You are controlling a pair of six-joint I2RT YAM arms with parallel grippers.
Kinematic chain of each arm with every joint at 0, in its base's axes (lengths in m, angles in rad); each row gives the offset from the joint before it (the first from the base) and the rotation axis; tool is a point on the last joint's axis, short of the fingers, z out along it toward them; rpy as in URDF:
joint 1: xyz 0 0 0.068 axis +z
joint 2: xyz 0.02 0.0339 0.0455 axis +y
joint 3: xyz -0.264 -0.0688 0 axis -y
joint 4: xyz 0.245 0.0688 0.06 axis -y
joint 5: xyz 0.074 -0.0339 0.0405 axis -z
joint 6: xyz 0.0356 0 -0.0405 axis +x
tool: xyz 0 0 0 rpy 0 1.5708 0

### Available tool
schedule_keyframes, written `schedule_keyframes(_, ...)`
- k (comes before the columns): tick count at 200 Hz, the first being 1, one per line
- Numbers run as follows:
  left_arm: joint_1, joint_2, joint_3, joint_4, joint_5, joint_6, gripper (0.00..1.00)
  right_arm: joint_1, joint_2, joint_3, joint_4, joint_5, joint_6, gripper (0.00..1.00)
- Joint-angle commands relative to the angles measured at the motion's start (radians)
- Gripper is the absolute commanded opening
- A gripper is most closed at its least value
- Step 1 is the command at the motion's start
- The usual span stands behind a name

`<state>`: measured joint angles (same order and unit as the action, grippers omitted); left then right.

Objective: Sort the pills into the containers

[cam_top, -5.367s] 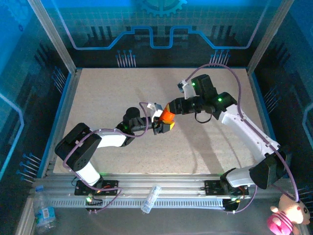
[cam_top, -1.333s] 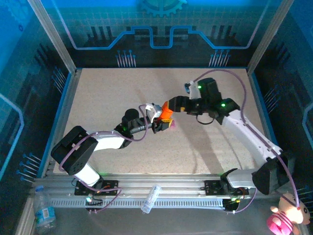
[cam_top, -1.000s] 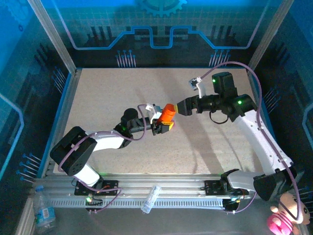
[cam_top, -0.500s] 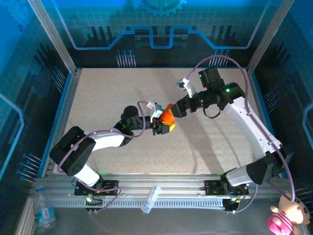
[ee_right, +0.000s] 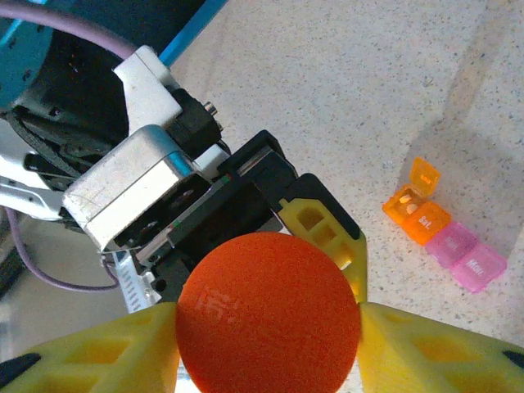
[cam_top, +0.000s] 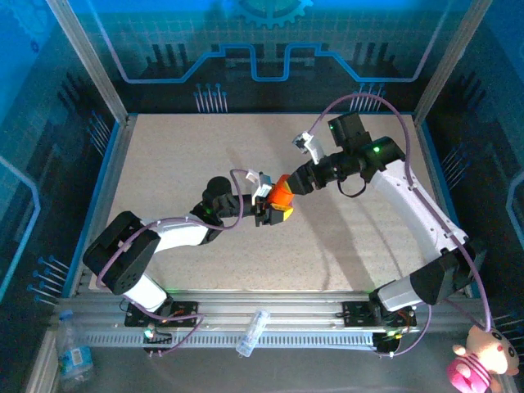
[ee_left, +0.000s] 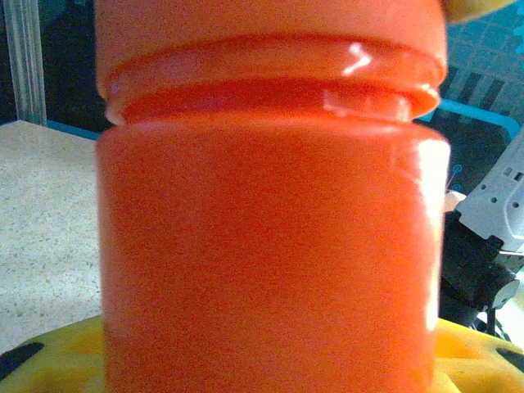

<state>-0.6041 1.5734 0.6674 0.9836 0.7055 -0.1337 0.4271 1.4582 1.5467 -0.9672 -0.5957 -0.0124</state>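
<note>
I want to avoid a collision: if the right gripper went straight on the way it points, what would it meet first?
The orange bottle: its cap sits between the yellow fingers of the right gripper. Directly behind the cap, as far as depth can be judged, is the left gripper, holding that bottle.

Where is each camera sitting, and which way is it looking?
Top: above and behind the arms, looking down on the table; the left arm and right arm show, bases nearest.
Left wrist: on the left arm, looking along its yellow fingers at the bottle, side-on and close.
Right wrist: on the right arm, looking down on the bottle's cap between its own fingers, pill box beyond.
Shared: all three see the bottle.
</note>
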Motion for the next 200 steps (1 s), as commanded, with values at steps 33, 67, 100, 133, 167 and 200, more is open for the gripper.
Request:
schedule_keyframes(33,0.007,-0.015,0.047,0.019,0.017,-0.001,0.00,0.026,-0.005,-0.051,0.050,0.016,0.089,0.47)
schedule_keyframes(67,0.006,-0.022,0.041,0.028,-0.064,0.030,0.00,0.092,-0.047,-0.155,0.168,0.208,0.327,0.47)
schedule_keyframes(100,0.007,-0.014,0.048,0.025,-0.083,0.044,0.00,0.150,-0.100,-0.315,0.371,0.357,0.626,0.48)
schedule_keyframes(133,0.007,-0.001,0.047,0.031,-0.084,0.038,0.00,0.158,-0.106,-0.368,0.477,0.349,0.723,0.48)
schedule_keyframes(167,0.007,0.010,0.043,0.046,-0.086,0.030,0.00,0.121,-0.111,-0.315,0.431,0.307,0.678,0.52)
schedule_keyframes(200,0.006,0.016,0.041,0.053,-0.079,0.023,0.00,0.028,-0.182,-0.275,0.396,0.188,0.585,0.81)
